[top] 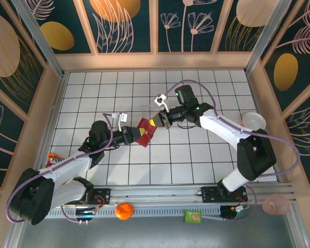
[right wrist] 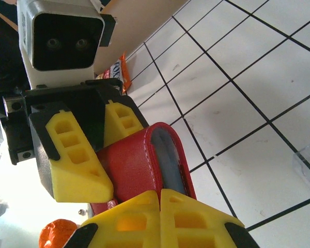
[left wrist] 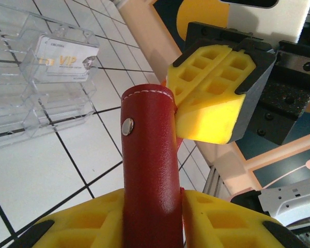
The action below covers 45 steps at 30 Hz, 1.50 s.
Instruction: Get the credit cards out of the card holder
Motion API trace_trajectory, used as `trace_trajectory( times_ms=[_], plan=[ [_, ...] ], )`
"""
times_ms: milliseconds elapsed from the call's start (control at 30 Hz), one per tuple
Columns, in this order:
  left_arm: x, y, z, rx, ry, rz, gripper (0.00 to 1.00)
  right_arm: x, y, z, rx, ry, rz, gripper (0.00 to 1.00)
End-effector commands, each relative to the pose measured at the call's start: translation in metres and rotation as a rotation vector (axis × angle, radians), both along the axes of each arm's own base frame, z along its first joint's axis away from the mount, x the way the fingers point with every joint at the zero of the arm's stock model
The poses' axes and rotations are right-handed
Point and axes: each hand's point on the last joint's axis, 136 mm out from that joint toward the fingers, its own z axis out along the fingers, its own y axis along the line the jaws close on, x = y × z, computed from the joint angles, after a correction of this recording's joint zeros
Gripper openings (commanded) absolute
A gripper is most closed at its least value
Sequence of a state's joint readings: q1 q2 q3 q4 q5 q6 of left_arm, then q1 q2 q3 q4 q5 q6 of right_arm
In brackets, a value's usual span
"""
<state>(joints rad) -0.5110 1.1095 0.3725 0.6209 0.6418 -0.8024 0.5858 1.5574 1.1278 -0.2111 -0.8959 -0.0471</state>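
- Left gripper (top: 138,135) is clamped on the red wallet (top: 146,132), mid-table
- Right gripper (top: 155,122) has its fingers together at the wallet's far-right edge; I cannot tell whether they pinch a flap
- The wallet's mouth shows grey lining in the right wrist view
- A pale card (left wrist: 62,57) marked VIP lies in a clear tray (left wrist: 20,119) on the table (top: 196,165), apart from the wallet

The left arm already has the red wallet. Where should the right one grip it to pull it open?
Grip the loose flap at the wallet end opposite the left gripper, coming from the right. It is held out with that end toward the right gripper, and the curled leaf shows grey lining, so the jaws can likely pinch one layer.
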Motion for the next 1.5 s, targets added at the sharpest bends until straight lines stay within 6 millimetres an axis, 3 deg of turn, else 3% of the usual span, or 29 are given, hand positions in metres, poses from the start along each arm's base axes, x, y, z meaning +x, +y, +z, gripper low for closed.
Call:
trace_trajectory(
  times_ms=[0,100,167,233,500,667,700,767,833,933,1033,1100,1267,1367,1467],
  plan=[
    [0.000,-0.001,0.019,-0.010,-0.058,0.004,0.28,0.016,0.002,0.010,0.000,-0.057,-0.027,0.00],
    [0.002,0.003,0.020,0.003,-0.064,0.037,0.28,0.020,0.003,0.010,0.004,-0.059,-0.046,0.00],
    [0.000,0.004,0.024,-0.003,-0.075,0.037,0.44,0.020,0.004,0.009,0.001,-0.055,-0.042,0.00],
    [-0.001,0.005,0.029,-0.014,-0.088,0.034,0.48,0.019,0.004,0.007,-0.006,-0.050,-0.024,0.00],
    [-0.002,0.006,0.025,0.021,-0.081,0.034,0.29,0.026,0.002,0.005,-0.030,-0.066,-0.044,0.00],
    [0.003,0.008,0.024,0.026,-0.077,0.065,0.06,0.030,0.007,0.012,-0.007,-0.044,-0.066,0.01],
    [0.005,0.009,0.024,0.028,-0.076,0.080,0.01,0.032,0.008,0.015,0.001,-0.044,-0.088,0.06],
    [0.012,0.016,0.023,0.030,-0.071,0.142,0.00,0.043,0.009,0.024,0.018,-0.045,-0.184,0.25],
    [0.018,0.024,0.025,0.023,-0.072,0.211,0.00,0.063,-0.001,0.027,0.015,-0.021,-0.368,0.38],
    [0.026,0.041,0.032,-0.001,-0.081,0.328,0.00,0.076,-0.018,0.022,-0.020,0.049,-0.612,0.47],
    [0.032,0.056,0.038,-0.020,-0.085,0.436,0.00,0.069,-0.022,0.018,-0.064,0.087,-0.769,0.52],
    [0.036,0.064,0.041,-0.022,-0.088,0.490,0.00,0.060,-0.014,0.017,-0.064,0.115,-0.802,0.53],
    [0.044,0.074,0.045,-0.014,-0.097,0.566,0.00,0.038,0.026,0.026,0.000,0.142,-0.770,0.56],
    [0.047,0.074,0.042,0.006,-0.089,0.573,0.00,0.033,0.046,0.036,0.027,0.130,-0.735,0.58],
    [0.047,0.074,0.040,0.011,-0.085,0.575,0.00,0.034,0.060,0.032,0.011,0.133,-0.715,0.58]
  ],
)
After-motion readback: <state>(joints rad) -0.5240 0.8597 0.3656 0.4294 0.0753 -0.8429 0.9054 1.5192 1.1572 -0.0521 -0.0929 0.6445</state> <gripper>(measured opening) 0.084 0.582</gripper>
